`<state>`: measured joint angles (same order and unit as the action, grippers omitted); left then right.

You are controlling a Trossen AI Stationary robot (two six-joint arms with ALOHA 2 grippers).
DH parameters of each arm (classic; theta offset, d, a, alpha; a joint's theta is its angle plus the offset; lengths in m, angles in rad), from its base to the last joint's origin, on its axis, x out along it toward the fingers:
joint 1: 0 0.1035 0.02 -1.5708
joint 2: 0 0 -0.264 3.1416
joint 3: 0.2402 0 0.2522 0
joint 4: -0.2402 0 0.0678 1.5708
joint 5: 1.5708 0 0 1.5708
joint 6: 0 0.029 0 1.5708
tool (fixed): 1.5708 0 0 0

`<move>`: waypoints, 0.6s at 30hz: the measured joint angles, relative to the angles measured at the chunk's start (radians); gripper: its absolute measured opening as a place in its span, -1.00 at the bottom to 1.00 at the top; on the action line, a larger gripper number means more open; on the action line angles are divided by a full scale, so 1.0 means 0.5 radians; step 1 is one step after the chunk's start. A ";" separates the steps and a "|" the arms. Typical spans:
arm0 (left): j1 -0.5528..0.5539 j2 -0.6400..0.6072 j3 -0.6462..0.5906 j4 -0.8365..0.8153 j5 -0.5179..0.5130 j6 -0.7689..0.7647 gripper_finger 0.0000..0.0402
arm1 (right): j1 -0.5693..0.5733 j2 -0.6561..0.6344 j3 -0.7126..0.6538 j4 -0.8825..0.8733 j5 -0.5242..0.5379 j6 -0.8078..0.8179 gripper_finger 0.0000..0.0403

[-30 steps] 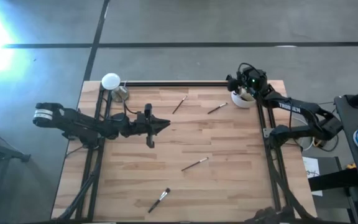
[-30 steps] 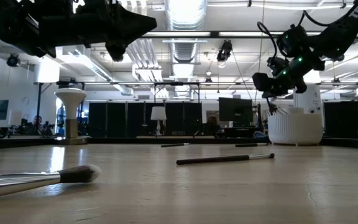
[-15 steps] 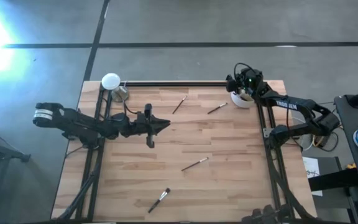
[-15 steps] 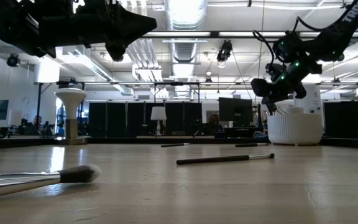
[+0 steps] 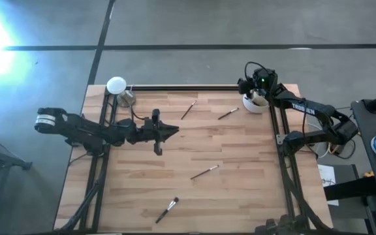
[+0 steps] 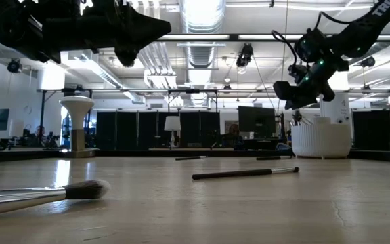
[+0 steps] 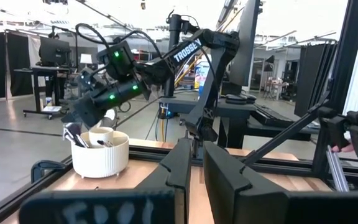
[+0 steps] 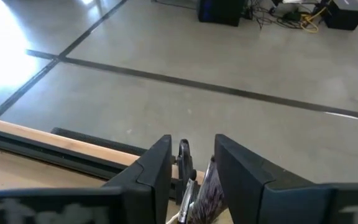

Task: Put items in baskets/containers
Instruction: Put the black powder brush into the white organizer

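Right tool hovers just above the cream-white cup, fingers parted, brush ends directly below them.

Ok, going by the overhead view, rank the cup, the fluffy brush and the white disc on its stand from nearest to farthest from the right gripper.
1. cup, directly under the right gripper, far right corner.
2. white disc, far left corner.
3. fluffy brush, near edge.
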<state>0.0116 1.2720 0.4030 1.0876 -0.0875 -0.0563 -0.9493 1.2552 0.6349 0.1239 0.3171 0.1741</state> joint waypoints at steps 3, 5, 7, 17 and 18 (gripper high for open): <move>0.000 0.000 0.000 -0.001 -0.001 0.000 -0.82 | 0.000 -0.002 0.046 -0.091 0.000 0.001 -0.54; 0.000 0.000 0.000 -0.002 -0.001 0.000 -0.82 | 0.000 -0.002 0.085 -0.178 -0.001 -0.011 -0.64; 0.000 0.000 0.000 -0.016 -0.001 0.000 -0.82 | 0.000 -0.002 0.124 -0.269 -0.001 -0.035 -0.75; 0.000 0.000 0.001 -0.120 -0.003 0.000 -0.82 | 0.029 -0.038 0.155 -0.409 -0.017 -0.125 -0.96; 0.000 0.000 0.003 -0.158 -0.003 -0.002 -0.82 | 0.046 -0.061 0.154 -0.438 -0.019 -0.146 -0.96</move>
<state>0.0116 1.2720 0.4045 1.0086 -0.0891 -0.0575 -0.9262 1.2249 0.7120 -0.0951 0.3079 0.1012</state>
